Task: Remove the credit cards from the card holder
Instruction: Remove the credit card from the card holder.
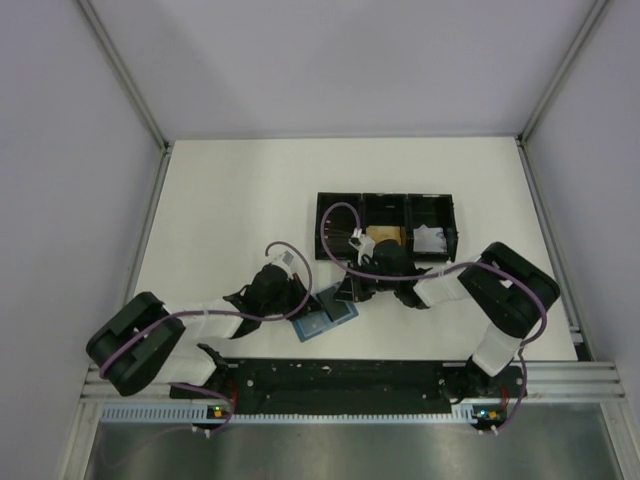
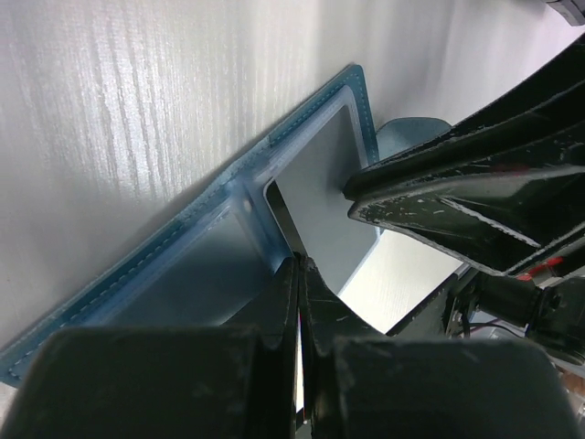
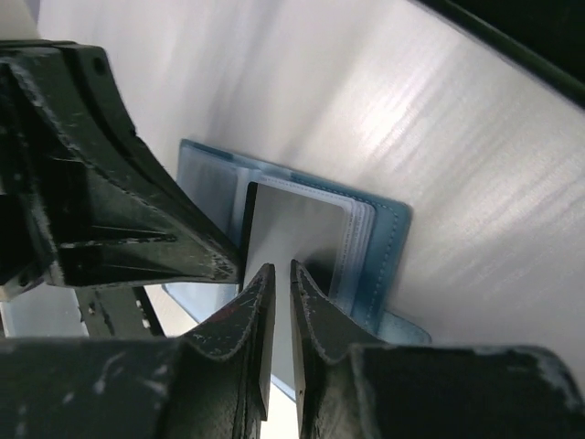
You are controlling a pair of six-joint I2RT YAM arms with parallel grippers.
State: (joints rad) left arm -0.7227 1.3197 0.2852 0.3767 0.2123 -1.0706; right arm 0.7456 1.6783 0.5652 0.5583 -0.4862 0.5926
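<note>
The card holder (image 1: 318, 325) lies open on the surface (image 1: 230, 200), just below the centre of the top view, with both hands meeting over it. The left hand (image 2: 299, 293) has its fingers pressed almost together at the edge of the slotted inner leaf. It seems to be pinching that leaf so the holder stays put while the other arm pulls.

The right hand (image 3: 279, 288) comes in from the upper right. Its fingers are closed to a thin gap at the upper right part of a dark card (image 3: 302, 229) (it reads grey under the glare) that sits partly in its slot. Gripping it there makes sense, since the card can then slide out along the pocket and need not be bent.

The black tray (image 1: 335, 210) stands just above the holder in the top view. An orange card (image 1: 385, 237) rests in its middle compartment and a white wad (image 1: 430, 240) in the right one, so one card looks already out and the tray serves as the drop-off.

The pull should run in line with the slot. If it runs askew, the holder may be dragged along or twist out of the left hand's pinch.
</note>
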